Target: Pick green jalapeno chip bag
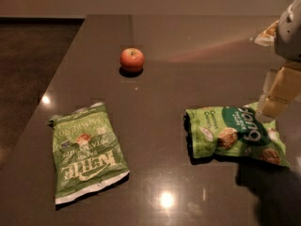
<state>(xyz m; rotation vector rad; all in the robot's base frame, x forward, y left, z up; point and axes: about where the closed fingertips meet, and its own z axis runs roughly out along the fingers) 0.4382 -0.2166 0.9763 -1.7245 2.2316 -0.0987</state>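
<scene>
The green jalapeno chip bag lies flat on the dark table at the front left. It is olive green with white "Kettle" lettering seen upside down and a silvery sealed edge at its near end. The gripper is at the far right edge of the view, hanging above the right end of a brighter green cookie bag. It is far to the right of the jalapeno bag and holds nothing that shows.
A red apple sits at the back middle of the table. The brighter green bag with the dark oval logo lies at the right. The table's left edge runs diagonally, with dark floor beyond it.
</scene>
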